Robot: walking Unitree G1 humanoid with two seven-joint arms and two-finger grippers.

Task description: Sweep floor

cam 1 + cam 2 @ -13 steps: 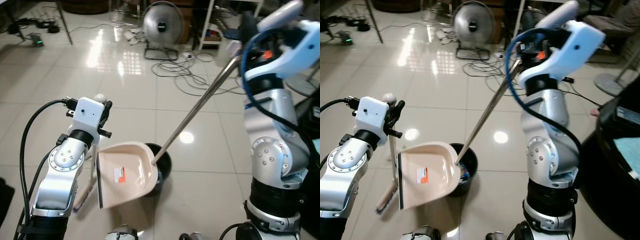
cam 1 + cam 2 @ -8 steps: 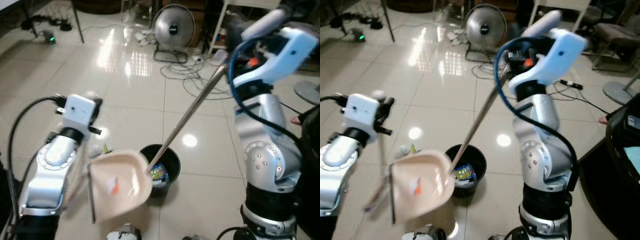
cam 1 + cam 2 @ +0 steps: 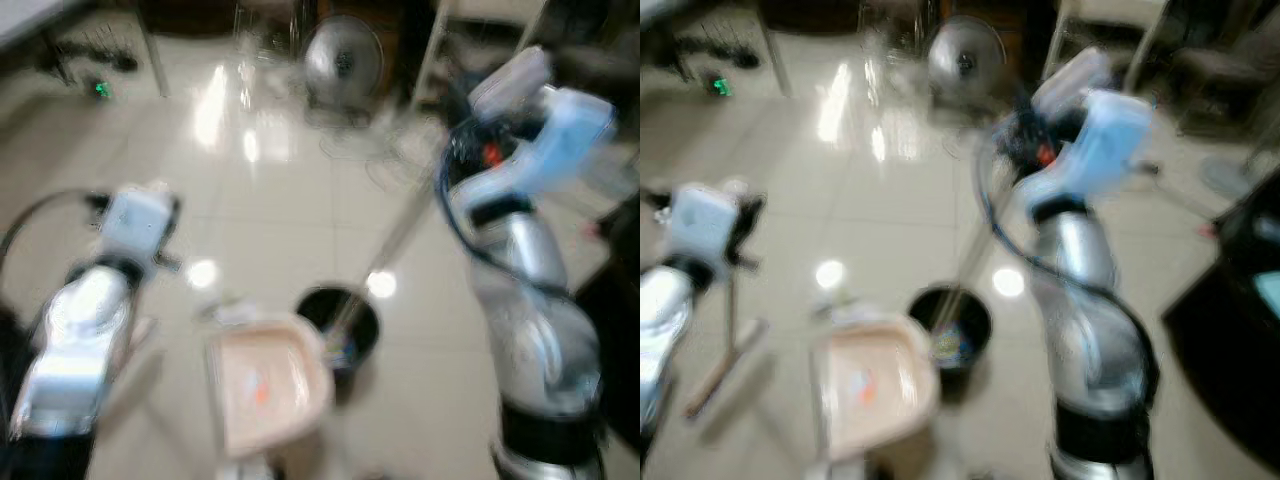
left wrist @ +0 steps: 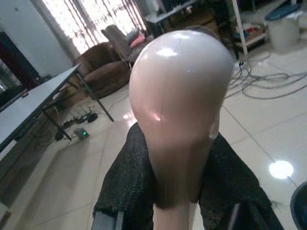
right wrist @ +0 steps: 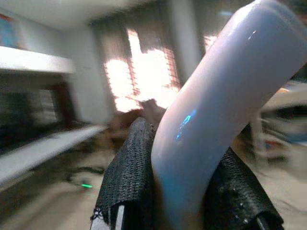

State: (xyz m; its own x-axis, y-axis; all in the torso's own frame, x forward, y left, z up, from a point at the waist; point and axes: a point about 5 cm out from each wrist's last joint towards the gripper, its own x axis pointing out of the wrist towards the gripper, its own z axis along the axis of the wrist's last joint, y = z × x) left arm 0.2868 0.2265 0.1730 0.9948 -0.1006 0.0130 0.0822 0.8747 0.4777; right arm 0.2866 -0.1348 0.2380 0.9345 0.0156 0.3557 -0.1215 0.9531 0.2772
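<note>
Both eye views are blurred. My left gripper (image 4: 177,160) is shut on the pale pink rounded top of the broom handle (image 4: 180,96). The broom's stick (image 3: 732,300) runs down to the brush (image 3: 720,370) on the floor at my left. My right gripper (image 5: 180,167) is shut on the curved pale grip (image 5: 216,110) of the dustpan's long metal pole (image 3: 395,245). The beige dustpan (image 3: 265,385) hangs low in front of me. It is just left of a black bin (image 3: 350,325) with coloured litter inside.
A standing fan (image 3: 340,60) and loose cables lie on the glossy tiled floor at the back. Table legs and a green light (image 3: 100,90) are at the far left. Dark furniture (image 3: 1240,290) stands at the right. A small blurred scrap (image 3: 215,310) lies beside the dustpan.
The dustpan has come off the bin's mouth and now hangs beside it, leaving the bin uncovered. The whole view has shifted and blurred. Both grips are unchanged.
</note>
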